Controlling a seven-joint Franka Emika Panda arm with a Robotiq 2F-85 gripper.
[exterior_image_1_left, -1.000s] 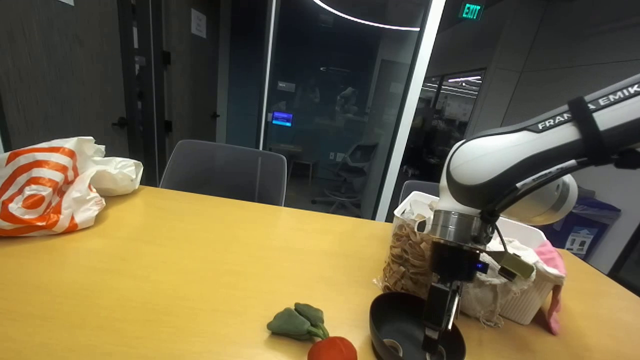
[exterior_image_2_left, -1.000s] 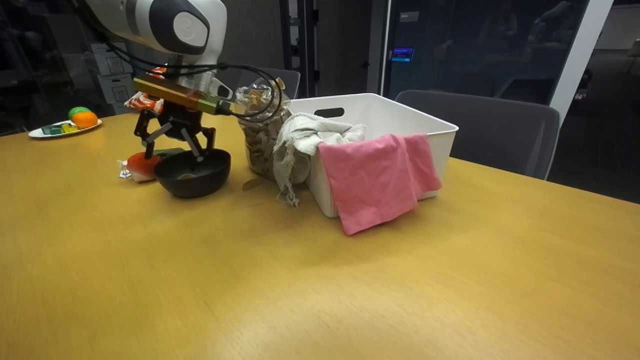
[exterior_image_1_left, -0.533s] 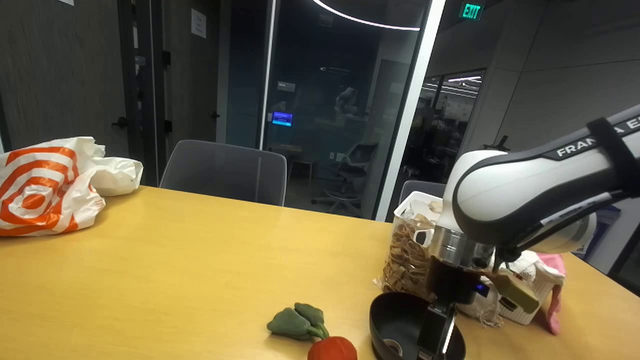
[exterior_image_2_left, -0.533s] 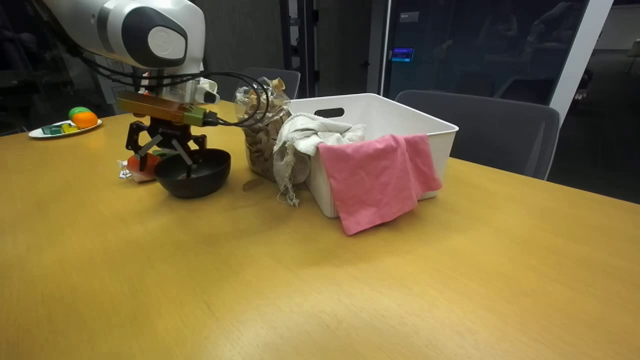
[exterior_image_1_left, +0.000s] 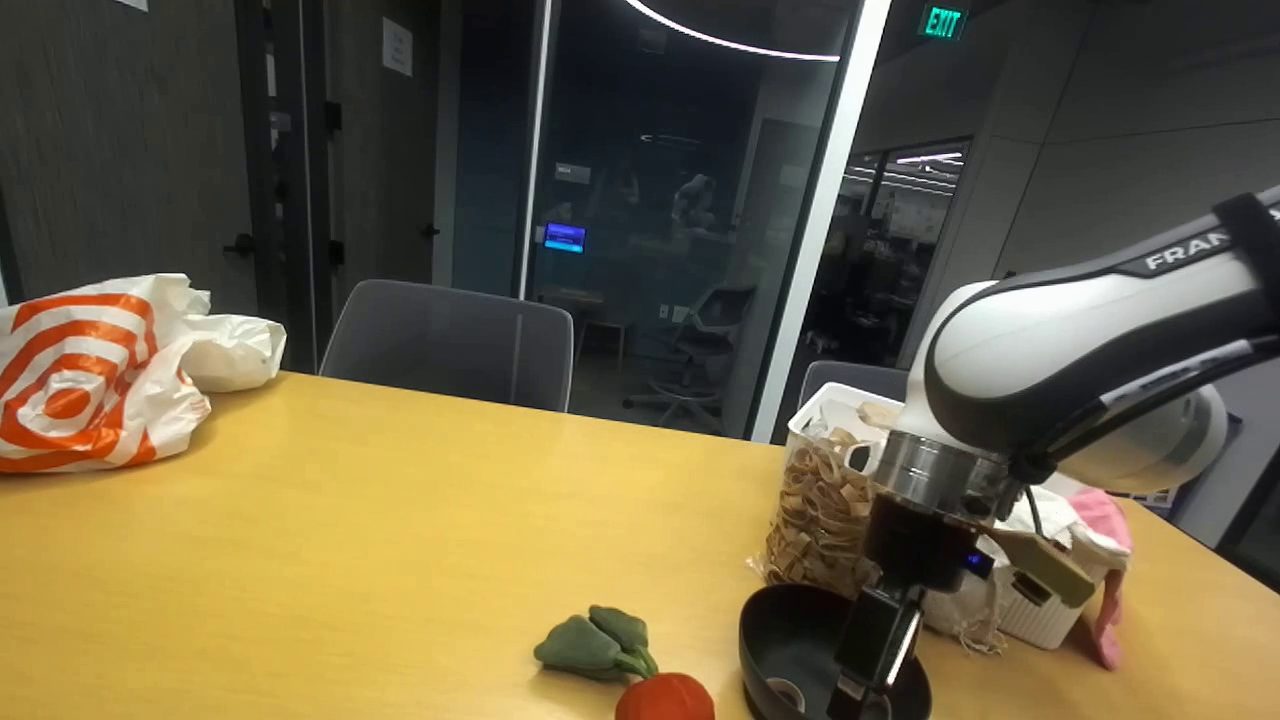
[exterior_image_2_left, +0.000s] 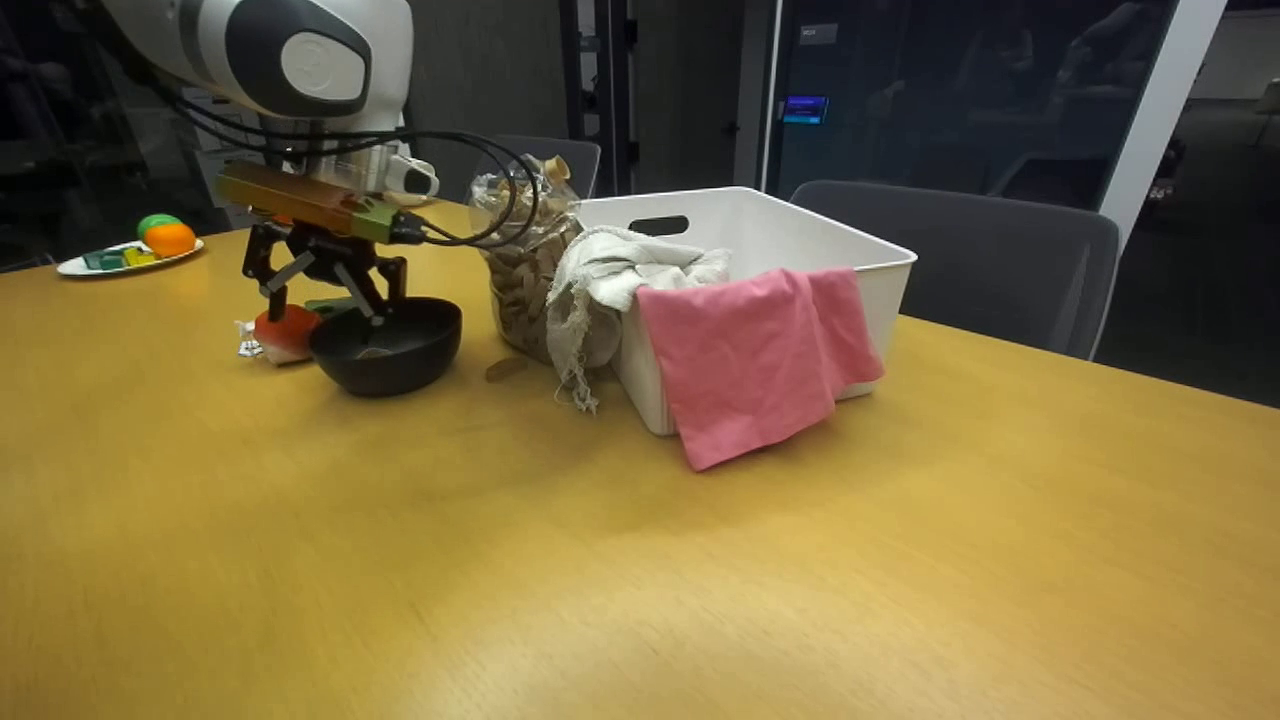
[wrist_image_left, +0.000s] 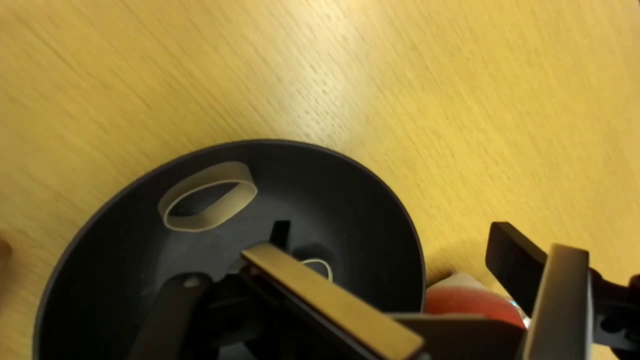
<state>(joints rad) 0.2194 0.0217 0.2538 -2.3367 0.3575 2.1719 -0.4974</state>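
Clearly, in an exterior view the claw (exterior_image_2_left: 326, 316) hangs with its two fingers well apart, one over the black bowl (exterior_image_2_left: 388, 380), the other by the toy radish (exterior_image_2_left: 284, 335), which lies just beside the bowl on the table (exterior_image_2_left: 640, 580). To the right stand a clear bag of tan loops (exterior_image_2_left: 525, 310) and a white plastic bin (exterior_image_2_left: 790, 237), with a fringed white cloth (exterior_image_2_left: 640, 265) and a pink cloth (exterior_image_2_left: 760, 360) draped over its wall; at the far left, a white plate (exterior_image_2_left: 72, 268) carries an orange (exterior_image_2_left: 170, 239). In the wrist view the bowl's rim passes between the spread fingers; a wide tan loop (wrist_image_left: 217, 176) lies on the sloping inner wall, apart from the claw, and a second loop (wrist_image_left: 327, 267) shows in part behind one finger, touching or not, I cannot tell. In an exterior view, a finger hides part of the bowl, the toy radish's green leaves (exterior_image_1_left: 580, 648) spread on the table, a white shopping bag (exterior_image_1_left: 90, 385) with a red-orange bullseye lies well apart at the left, and a grey chair (exterior_image_1_left: 450, 345) stands behind the table.
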